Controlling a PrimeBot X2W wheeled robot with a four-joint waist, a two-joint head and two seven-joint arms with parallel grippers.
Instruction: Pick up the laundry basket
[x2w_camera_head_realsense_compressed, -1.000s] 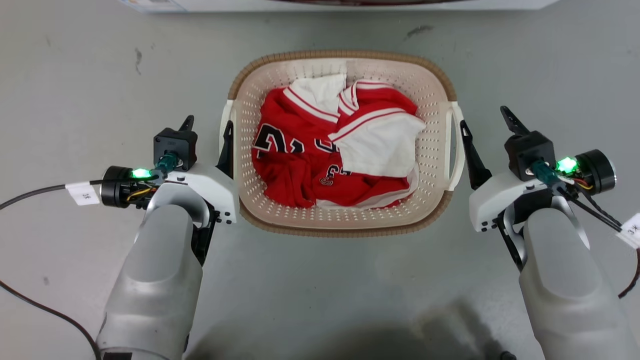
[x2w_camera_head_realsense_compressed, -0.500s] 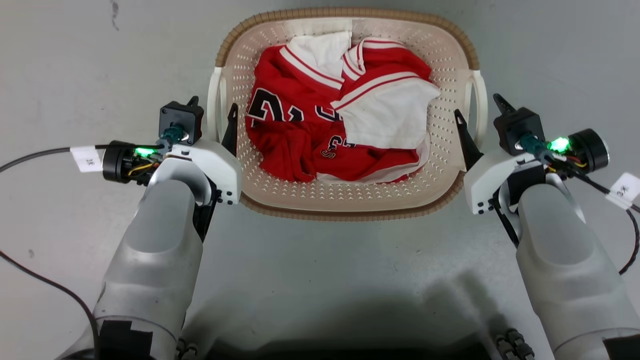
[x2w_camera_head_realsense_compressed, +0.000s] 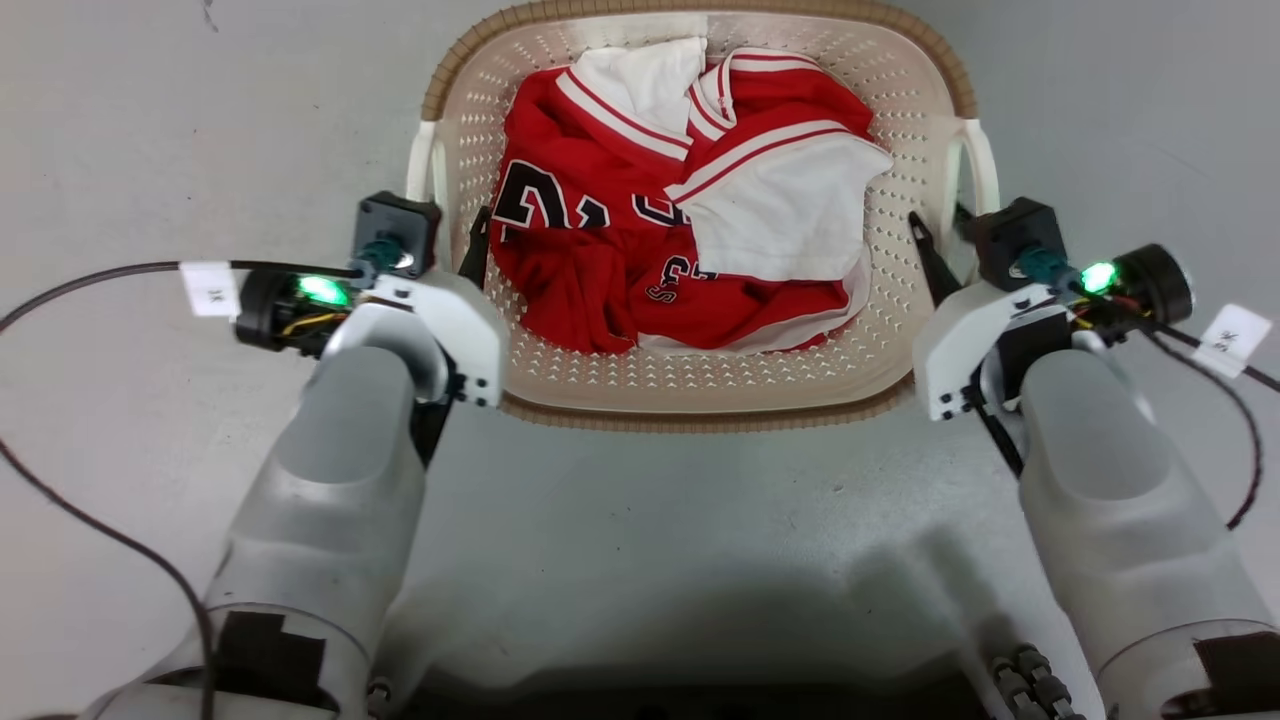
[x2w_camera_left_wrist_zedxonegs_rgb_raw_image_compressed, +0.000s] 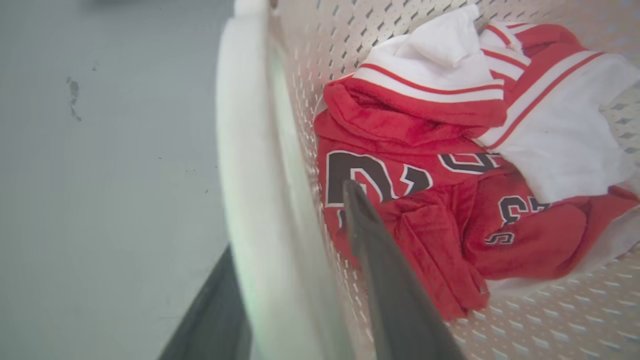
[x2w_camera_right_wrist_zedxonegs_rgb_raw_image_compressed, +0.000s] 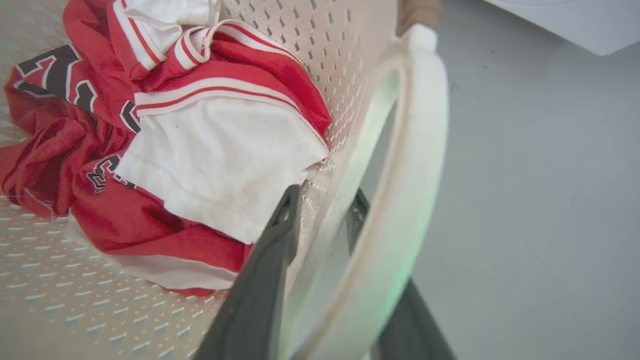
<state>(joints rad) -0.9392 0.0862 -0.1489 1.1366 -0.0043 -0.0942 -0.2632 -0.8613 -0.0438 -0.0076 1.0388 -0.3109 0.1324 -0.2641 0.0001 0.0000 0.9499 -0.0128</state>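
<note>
The laundry basket (x2w_camera_head_realsense_compressed: 700, 412) sits on the floor (x2w_camera_head_realsense_compressed: 150, 130) at the upper centre of the head view. The left gripper (x2w_camera_head_realsense_compressed: 440, 215) straddles its left handle (x2w_camera_left_wrist_zedxonegs_rgb_raw_image_compressed: 250, 175) and the right gripper (x2w_camera_head_realsense_compressed: 938, 215) its right handle (x2w_camera_right_wrist_zedxonegs_rgb_raw_image_compressed: 420, 150). Both have their fingers apart, one inside the wall and one outside. Whether they touch the basket I cannot tell.

Top edge of the head view slices off the laundry basket (x2w_camera_head_realsense_compressed: 700, 415) at its far rim. In the left wrist view the white handle (x2w_camera_left_wrist_zedxonegs_rgb_raw_image_compressed: 250, 175) is one close blur down the frame's middle, covering most of the outer finger of the left gripper (x2w_camera_left_wrist_zedxonegs_rgb_raw_image_compressed: 290, 220). It's probably touching, but that's unclear. The lettering on the jersey (x2w_camera_head_realsense_compressed: 600, 290) folds away, only partly readable.
</note>
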